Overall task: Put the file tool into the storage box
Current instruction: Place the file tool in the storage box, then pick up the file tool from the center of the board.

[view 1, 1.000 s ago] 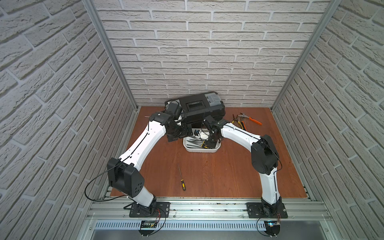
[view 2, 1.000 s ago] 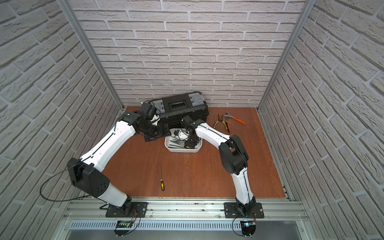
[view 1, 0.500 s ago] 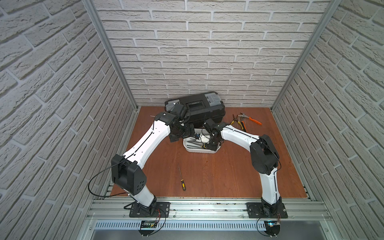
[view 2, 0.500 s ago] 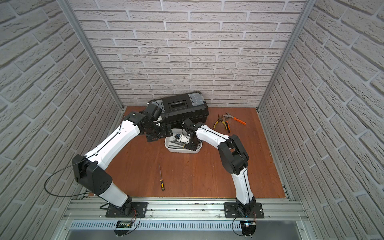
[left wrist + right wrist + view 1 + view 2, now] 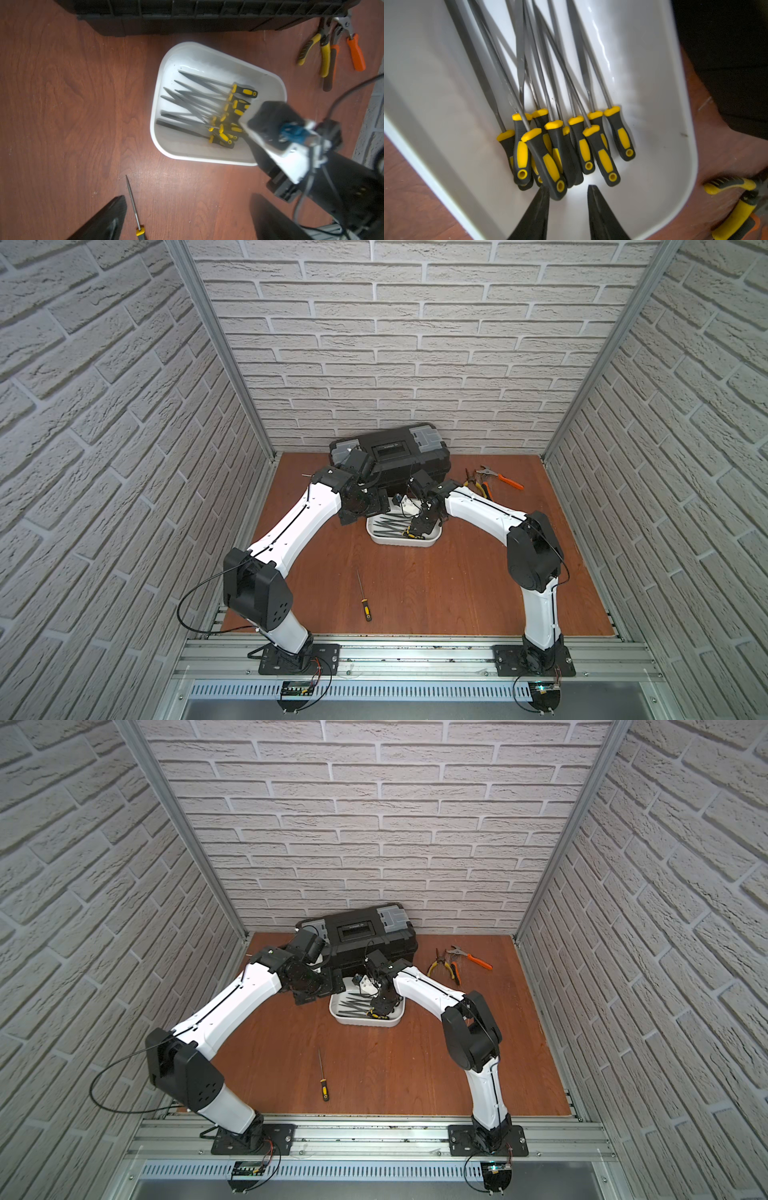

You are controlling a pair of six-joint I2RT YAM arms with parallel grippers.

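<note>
the right fingers [image 5: 537, 216] stand a little apart with nothing between them, hanging low over one end of the storage box [image 5: 664, 124]. one tip is almost touching the butt of the nearest of the files [image 5: 542, 153] piled there, handles bunched at that end and blades fanning toward the far end. that arm has nothing in hand. the left fingers [image 5: 104, 220] are spread wide and empty, held by the box's other end, close to the black toolbox [image 5: 390, 452]. what matters, i'd say, is the loose file [image 5: 363, 593] lying alone on the tabletop [image 5: 436, 593], well apart from the box and toward the front rail from both arms. its long axis runs nearly front to back, thin tip pointing at the box, yellow-and-black handle nearest the rail. in a top view it lies more or less straight out in front of the left wrist, while the right arm would have to reach across. the left wrist camera has it in sight inside the gap of its fingers, and that gap seems to lie across the shaft already. so my guess is the left arm is better placed and mostly needs to come forward and down.
</note>
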